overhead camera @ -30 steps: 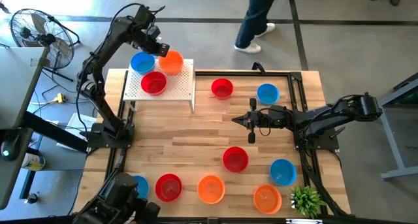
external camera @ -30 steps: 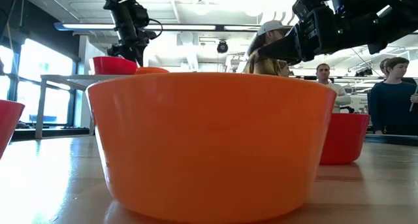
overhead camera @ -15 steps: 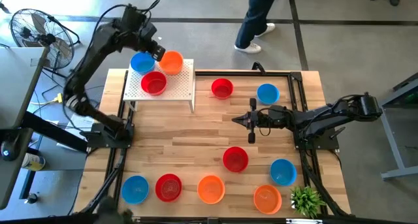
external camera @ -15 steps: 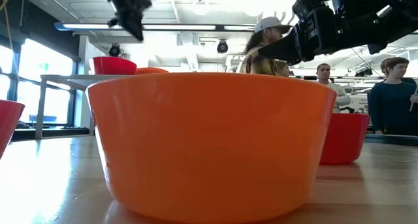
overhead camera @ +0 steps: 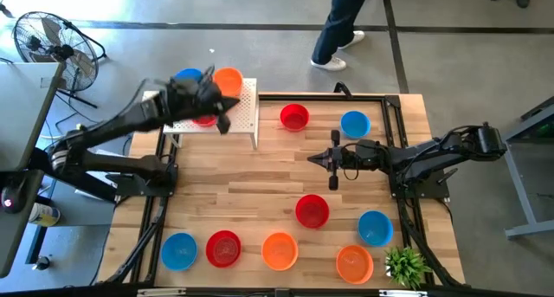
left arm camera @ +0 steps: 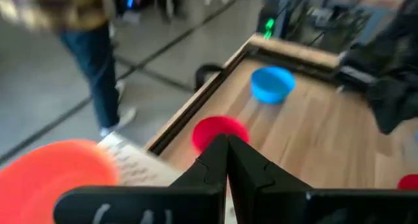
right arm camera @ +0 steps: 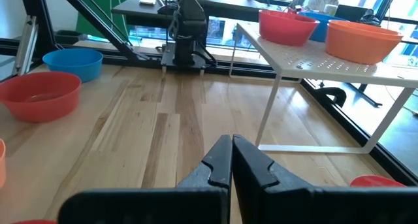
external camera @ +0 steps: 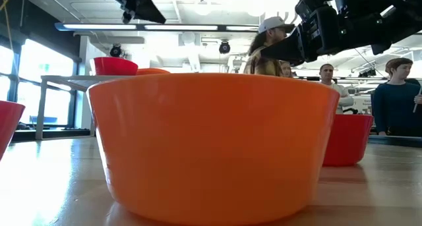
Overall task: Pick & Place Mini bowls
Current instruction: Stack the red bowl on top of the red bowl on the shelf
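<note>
Three mini bowls sit on the white perforated stand (overhead camera: 247, 106) at the far left: a blue one (overhead camera: 186, 76), an orange one (overhead camera: 228, 80) and a red one (overhead camera: 204, 120) partly hidden under my left arm. My left gripper (overhead camera: 225, 119) (left arm camera: 226, 145) hovers shut over the stand, holding nothing and pointing toward the table's right. My right gripper (overhead camera: 313, 158) (right arm camera: 232, 145) hangs shut and empty over the table's middle. More bowls rest on the wood: red (overhead camera: 294, 117), blue (overhead camera: 355, 124), red (overhead camera: 312, 210), and a row along the near edge.
Along the near edge stand blue (overhead camera: 178, 251), red (overhead camera: 223, 248), orange (overhead camera: 279, 251), orange (overhead camera: 355, 262) and blue (overhead camera: 374, 228) bowls, with a small green plant (overhead camera: 407, 267) at the near right corner. A person (overhead camera: 342, 29) walks beyond the far edge. A fan (overhead camera: 48, 41) stands far left.
My left gripper has left the orange bowl on the stand, risen, then swung toward the table's near edge and down over the stand's near right part. The orange bowl stays on the stand. The person beyond the table has shifted a little.
</note>
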Action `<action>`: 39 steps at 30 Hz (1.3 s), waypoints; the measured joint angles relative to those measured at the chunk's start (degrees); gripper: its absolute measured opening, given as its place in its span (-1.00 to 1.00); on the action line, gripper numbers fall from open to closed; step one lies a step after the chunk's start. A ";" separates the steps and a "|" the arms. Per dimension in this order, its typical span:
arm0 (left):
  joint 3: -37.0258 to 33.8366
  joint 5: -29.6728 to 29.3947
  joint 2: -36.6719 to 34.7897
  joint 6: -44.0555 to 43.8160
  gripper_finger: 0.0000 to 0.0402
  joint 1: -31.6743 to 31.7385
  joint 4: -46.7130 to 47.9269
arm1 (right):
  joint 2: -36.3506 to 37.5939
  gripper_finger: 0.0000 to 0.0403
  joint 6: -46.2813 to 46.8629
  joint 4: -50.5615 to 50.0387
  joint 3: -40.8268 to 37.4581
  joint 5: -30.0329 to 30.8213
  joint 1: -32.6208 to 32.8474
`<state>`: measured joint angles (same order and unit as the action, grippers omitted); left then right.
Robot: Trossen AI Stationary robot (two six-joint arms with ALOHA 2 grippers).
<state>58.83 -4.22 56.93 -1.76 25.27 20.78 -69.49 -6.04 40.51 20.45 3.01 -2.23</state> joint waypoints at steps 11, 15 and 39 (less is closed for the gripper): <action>-24.30 -2.81 -2.43 1.27 -0.99 -15.93 -33.94 | 0.33 -1.00 6.42 -0.60 0.02 5.93 0.02; -30.34 -4.85 -2.45 2.17 -0.99 -19.92 -43.87 | 2.91 -0.98 10.94 -4.75 0.07 6.55 0.04; -37.84 -3.44 -2.45 4.50 -0.99 -22.31 -53.83 | 9.49 -0.14 43.27 -82.04 23.82 14.66 11.42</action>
<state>20.99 -7.66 54.48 2.74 2.96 -33.05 -60.01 37.23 -41.53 44.26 17.67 9.19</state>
